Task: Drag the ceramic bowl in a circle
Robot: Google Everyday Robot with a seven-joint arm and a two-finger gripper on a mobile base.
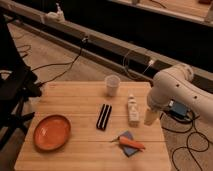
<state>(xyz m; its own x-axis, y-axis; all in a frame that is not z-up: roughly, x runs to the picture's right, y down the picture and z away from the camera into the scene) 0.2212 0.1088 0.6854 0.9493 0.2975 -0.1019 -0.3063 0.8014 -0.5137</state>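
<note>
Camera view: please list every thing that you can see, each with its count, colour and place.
round glazed ceramic bowl: one, orange-red, front left of the table
small translucent plastic cup: one, whitish, upright, rear middle
flat ridged bar: one, black, table middle
small bottle: one, white, lying right of the bar
carrot-like item: one, orange, front right, on the pad
flat pad: one, blue, front right
wooden table: one, light brown, centre
chair: one, black, left of the table
cables: several, dark, floor behind
robot arm: one, white, right side
gripper: one, pale, open, at the table's right edge beside the bottle, holding nothing
</note>
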